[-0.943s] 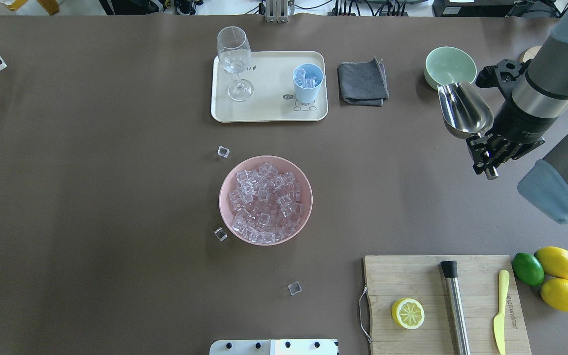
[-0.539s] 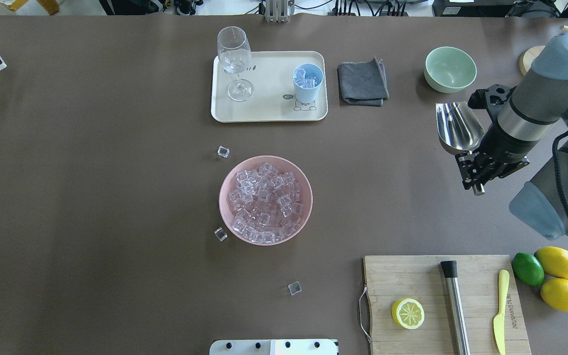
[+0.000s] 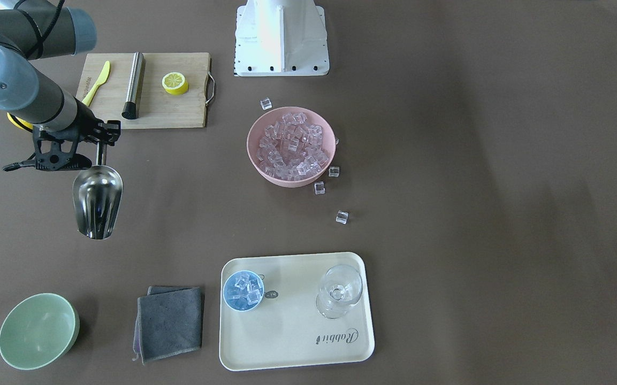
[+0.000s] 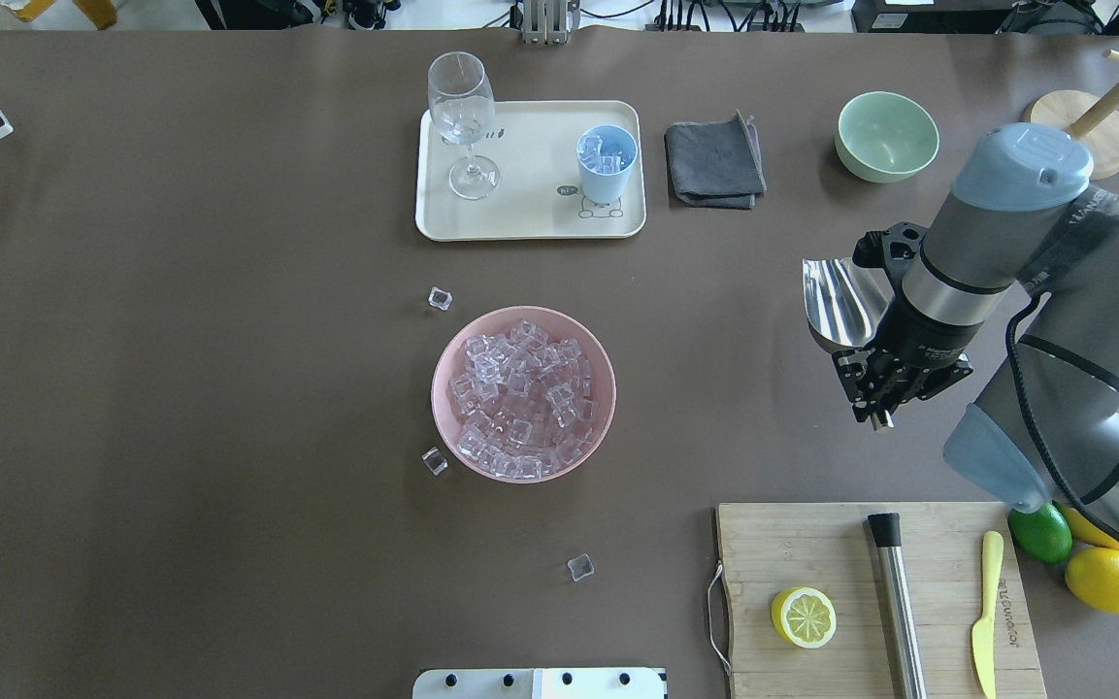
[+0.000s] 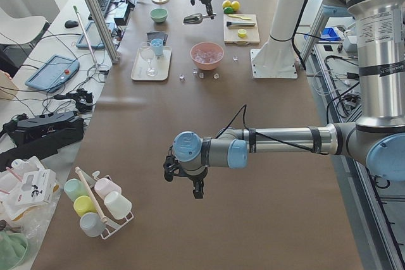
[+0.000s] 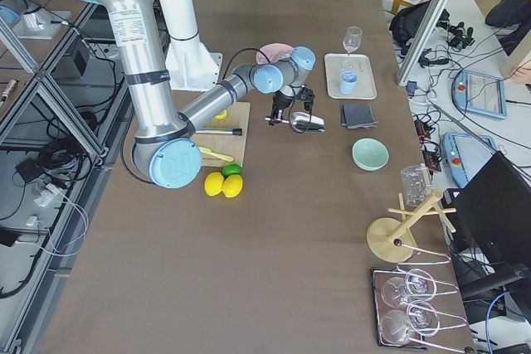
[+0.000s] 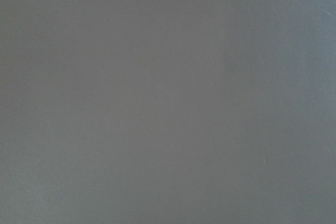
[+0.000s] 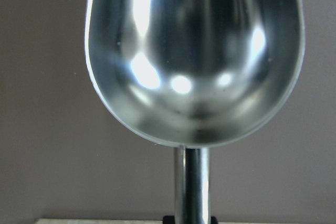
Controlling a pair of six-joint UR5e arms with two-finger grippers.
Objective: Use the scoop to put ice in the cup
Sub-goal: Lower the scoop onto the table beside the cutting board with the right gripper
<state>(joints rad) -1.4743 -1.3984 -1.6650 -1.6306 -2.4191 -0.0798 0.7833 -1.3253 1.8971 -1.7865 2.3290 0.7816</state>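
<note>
My right gripper point(image 4: 881, 377) is shut on the short handle of the shiny steel scoop point(image 4: 839, 303), held above the table to the right of the pink bowl point(image 4: 446, 359). The trough is empty in the right wrist view, scoop point(image 8: 194, 56). Ice point(image 4: 523, 398) fills the pink bowl, and five loose cubes lie on the table around it. The light-blue cup point(image 4: 607, 163) stands on the cream tray point(image 4: 520, 221) with several cubes inside. My left gripper point(image 5: 195, 188) hangs over bare table far to the left; I cannot tell whether it is open or shut.
A stemmed glass point(image 4: 463, 121) shares the tray. A grey cloth point(image 4: 714, 163) and a pale green bowl point(image 4: 886, 136) lie behind the scoop. A cutting board point(image 4: 811, 544) with lemon half, steel rod and yellow knife is near right, with lemons and a lime beside it.
My right arm has carried the scoop away from the green bowl, toward the robot and leftward toward the pink bowl. Nothing else has moved.
</note>
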